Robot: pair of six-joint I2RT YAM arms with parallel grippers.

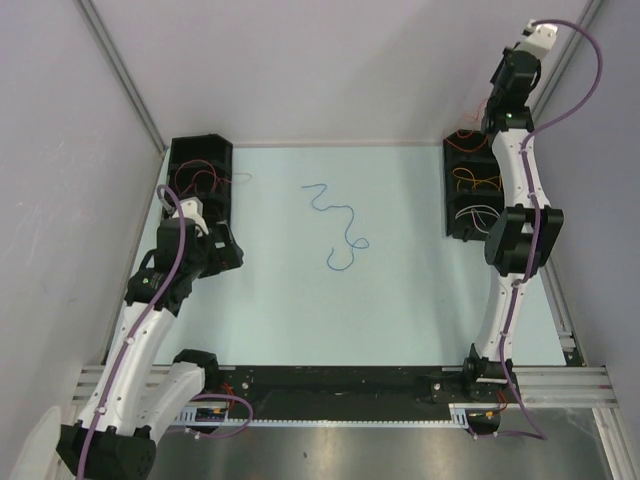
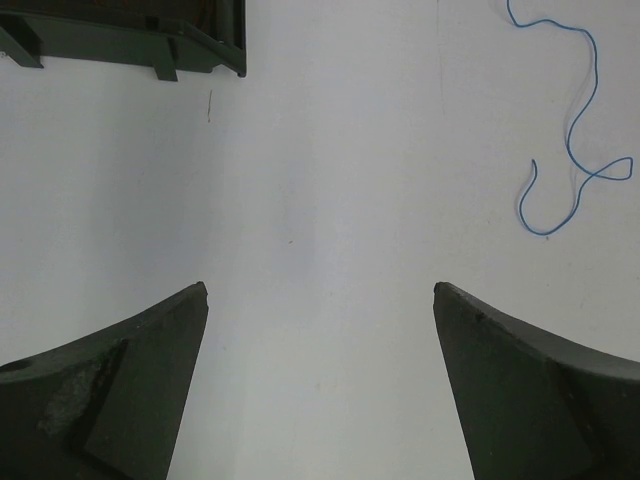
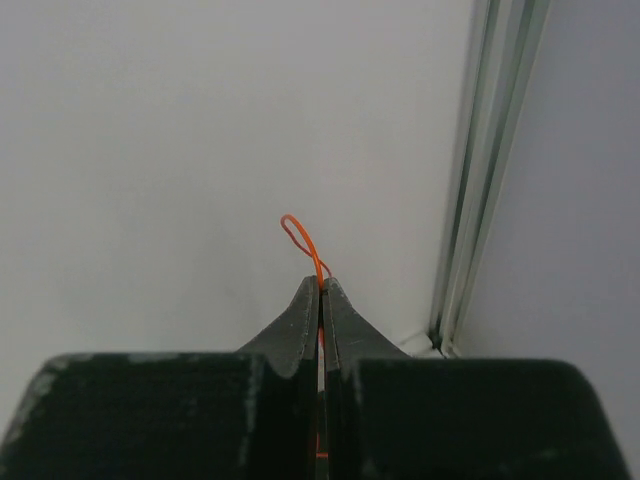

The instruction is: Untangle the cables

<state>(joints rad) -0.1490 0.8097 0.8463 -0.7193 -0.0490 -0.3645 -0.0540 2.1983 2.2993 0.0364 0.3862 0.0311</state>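
Note:
A blue cable lies in loose curves on the table's middle, and it also shows at the upper right of the left wrist view as the blue cable. My left gripper is open over bare table, left of that cable, with nothing between its fingers. It sits by the left bin, which holds red and dark cables. My right gripper is raised high near the back wall and is shut on an orange cable, whose small loop pokes out past the fingertips. In the top view the right gripper hangs above the right bin.
The right bin holds orange and white cables. An aluminium corner post stands close to the right of my right gripper. The left bin's edge shows at the top left of the left wrist view. Walls enclose the table on three sides.

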